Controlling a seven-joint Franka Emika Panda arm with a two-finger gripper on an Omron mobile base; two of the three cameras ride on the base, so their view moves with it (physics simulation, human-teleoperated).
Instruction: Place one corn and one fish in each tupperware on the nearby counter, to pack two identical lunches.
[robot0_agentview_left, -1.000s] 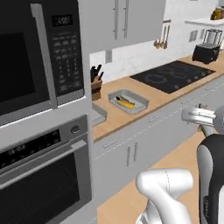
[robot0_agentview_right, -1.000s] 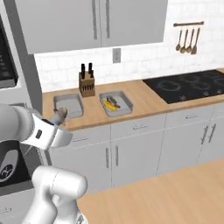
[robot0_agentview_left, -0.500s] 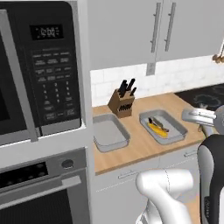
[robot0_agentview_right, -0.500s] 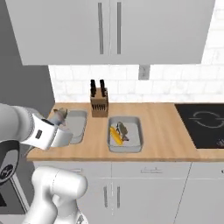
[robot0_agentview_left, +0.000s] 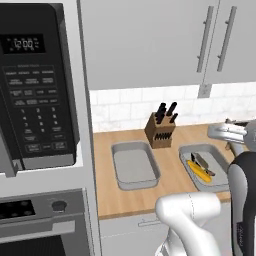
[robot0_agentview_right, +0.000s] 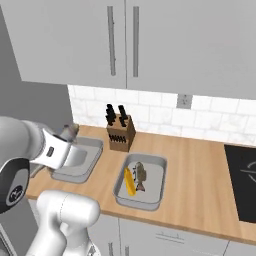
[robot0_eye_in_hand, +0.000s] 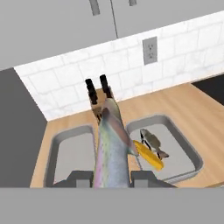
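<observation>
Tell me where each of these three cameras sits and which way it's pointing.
Left base view: behind the arm on its left, looking forward and down at the counter; white arm at lower right.
Right base view: behind on the right, facing the same counter; arm at lower left.
Hand view: on the hand, looking along the gripper, shut on a fish.
All three share the knife block and two tupperware, one already holding a corn and a fish.
</observation>
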